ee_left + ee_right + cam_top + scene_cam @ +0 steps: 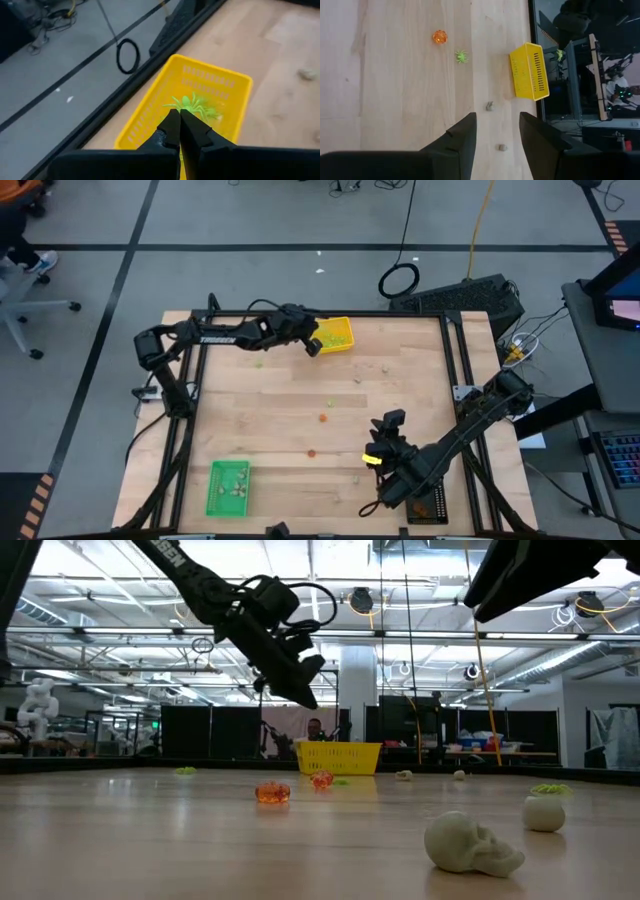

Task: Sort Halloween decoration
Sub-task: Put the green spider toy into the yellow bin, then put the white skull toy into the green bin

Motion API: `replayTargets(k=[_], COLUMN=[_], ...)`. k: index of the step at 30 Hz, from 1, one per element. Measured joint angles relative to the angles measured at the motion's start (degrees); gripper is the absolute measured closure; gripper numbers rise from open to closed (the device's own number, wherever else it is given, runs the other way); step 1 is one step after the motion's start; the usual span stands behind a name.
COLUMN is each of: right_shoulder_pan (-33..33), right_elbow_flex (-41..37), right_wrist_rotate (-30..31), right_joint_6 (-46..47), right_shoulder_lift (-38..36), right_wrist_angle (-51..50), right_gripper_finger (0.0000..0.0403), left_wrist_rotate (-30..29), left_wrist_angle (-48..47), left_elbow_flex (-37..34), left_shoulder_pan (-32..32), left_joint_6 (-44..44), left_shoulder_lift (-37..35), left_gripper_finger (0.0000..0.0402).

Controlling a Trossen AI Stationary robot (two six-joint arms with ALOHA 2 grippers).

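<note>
On table (280, 405), 2 orange pieces (322, 418), 3 trays (336, 333)

A light green spider (194, 106) is seen held at the tips of the closed left end effector (179, 131). An orange piece (439, 36), another green spider (461, 56) and beige pieces (490, 105) lie scattered ahead of the right end effector (497, 131).

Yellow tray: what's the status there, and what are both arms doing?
Left gripper shut, holding green spider, over yellow tray. Another green piece in tray. Right gripper open, empty, over table. Nothing blocking.
</note>
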Motion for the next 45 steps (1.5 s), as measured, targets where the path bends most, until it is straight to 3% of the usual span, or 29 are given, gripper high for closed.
replayTargets(k=[13,18,23,27,34,39,45], right_shoulder_pan=[0.0,0.0,0.0,0.0,0.3,-0.1,-4.8], right_elbow_flex=[0.0,0.0,0.0,0.0,0.0,-0.8,-9.3], right_wrist_rotate=[-3.1,-4.5,-10.8,-16.4,-22.3,-22.0,-17.6], right_joint_6=[1.7,5.0,8.6,13.9,15.9,13.6,12.6], right_shoulder_lift=[0.0,0.0,0.0,0.0,-0.6,-5.9,-17.9], right_wrist_angle=[0.4,0.0,-1.3,-4.8,-9.0,-8.3,-1.8], right_gripper_finger=[0.0268,0.0268,0.0262,0.0255,0.0254,0.0254,0.0254], left_wrist_rotate=[0.3,0.4,-0.7,-0.3,-2.4,-4.1,-5.9], left_wrist_angle=[-11.5,-12.5,-12.2,-12.3,-15.0,-16.8,-8.7], left_elbow_flex=[7.1,7.2,7.2,7.2,5.4,0.7,-11.0], left_shoulder_pan=[0.0,-0.4,-0.7,-2.6,-12.1,-19.0,-26.2], left_joint_6=[-1.6,-1.6,-1.6,-1.4,4.8,4.6,1.5], left_shoulder_lift=[5.0,4.9,4.6,1.3,-8.4,-15.0,-21.9], left_gripper_finger=[0.0394,0.0333,0.0252,0.0217,0.0213,0.0213,0.0213])
